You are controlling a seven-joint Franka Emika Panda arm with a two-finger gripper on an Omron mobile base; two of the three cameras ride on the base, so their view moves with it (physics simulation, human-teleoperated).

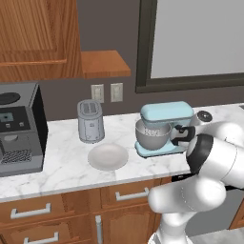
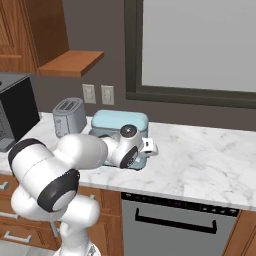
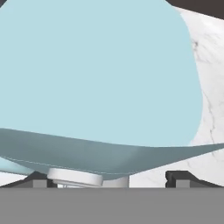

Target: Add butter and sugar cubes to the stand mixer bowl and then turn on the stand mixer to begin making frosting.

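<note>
Robot hand pressed up against the stand mixer (image 1: pixel 167 114) on a marble counter (image 1: pixel 62 167).

The gripper (image 3: pixel 105 180) sits at the light-blue machine's right side, its two dark fingertips (image 3: pixel 183 178) set well apart with a small white round part of the mixer between them; whether they grip it cannot be told. The stand mixer bowl (image 1: pixel 152 136) hangs under the head, beyond the fingers. A pale plate (image 1: pixel 108 157), a grey toaster (image 1: pixel 90 121) and a black coffee machine (image 1: pixel 19 128) stand farther off.
</note>
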